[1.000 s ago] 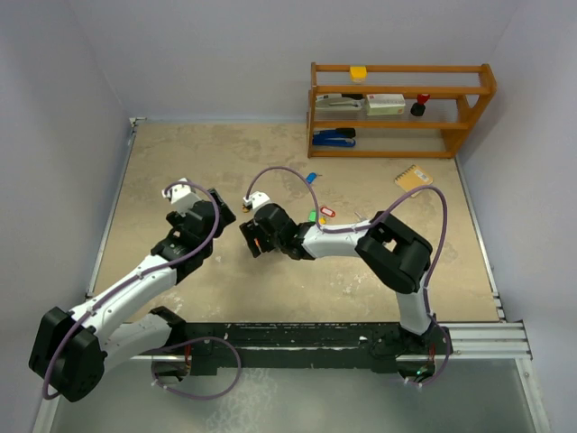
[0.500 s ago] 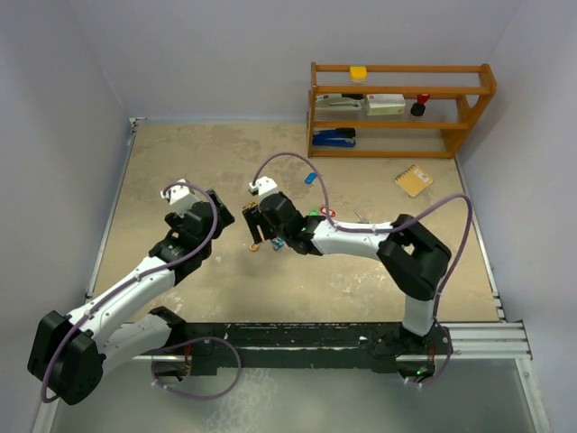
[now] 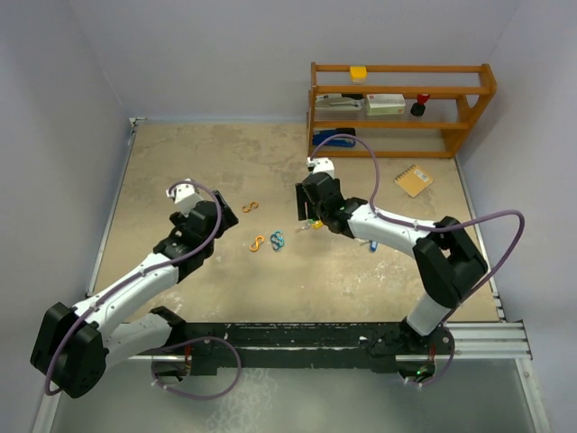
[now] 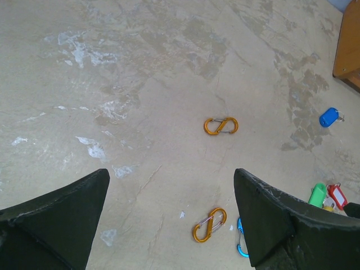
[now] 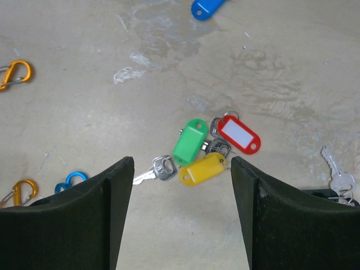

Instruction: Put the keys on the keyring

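Right arm [image 3: 388, 227] outstretched over keys [image 5: 194, 151], fingers [image 5: 84, 225] apart

Three clips [image 4: 220, 125], tagged keys [image 5: 190, 140] — at least four

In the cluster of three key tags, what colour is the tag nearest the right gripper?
The tag is yellow; the right wrist view shows it best.

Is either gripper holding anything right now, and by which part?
Nothing is held. The left gripper and right gripper are both open; the keys lie loose on the table.
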